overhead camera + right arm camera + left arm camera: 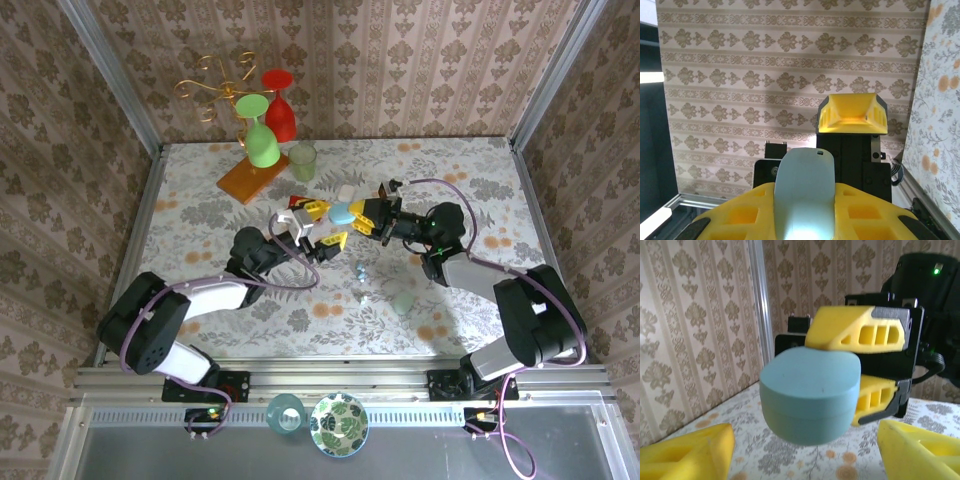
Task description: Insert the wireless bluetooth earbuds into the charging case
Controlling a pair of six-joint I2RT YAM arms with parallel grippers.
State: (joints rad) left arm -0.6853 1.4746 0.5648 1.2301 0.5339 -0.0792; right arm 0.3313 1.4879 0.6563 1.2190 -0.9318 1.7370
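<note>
The slip is my main worry. My right gripper (368, 216) pinches the charging case (810, 395) in mid-air, one yellow pad above it and one below, gripping only its far end. The shell is smooth and rounded, so I judge that any sideways nudge could squirt it out of that pinch and drop it to the table (200, 180).

The nudge would most likely come from my left gripper (325, 224). Its fingers are spread, one on either side of the case's free end, touching nothing. If they close off-centre, or push while prising, they lever against the right grip.

The second risk is the lid. It looks shut, with the seam running level between my right pads, so that pinch may be clamping lid to base. Pulling against it would twist the case rather than open it. I cannot tell which end carries the hinge.

Two tiny pale specks, which I take for the earbuds (358, 268), lie on the table on the near side of both sets of fingers, well apart from the case. A dropped case could knock them away.

Both arms reach forward and bend inward, so the wrists face each other, fingertips nearly meeting around the case above the table.
</note>
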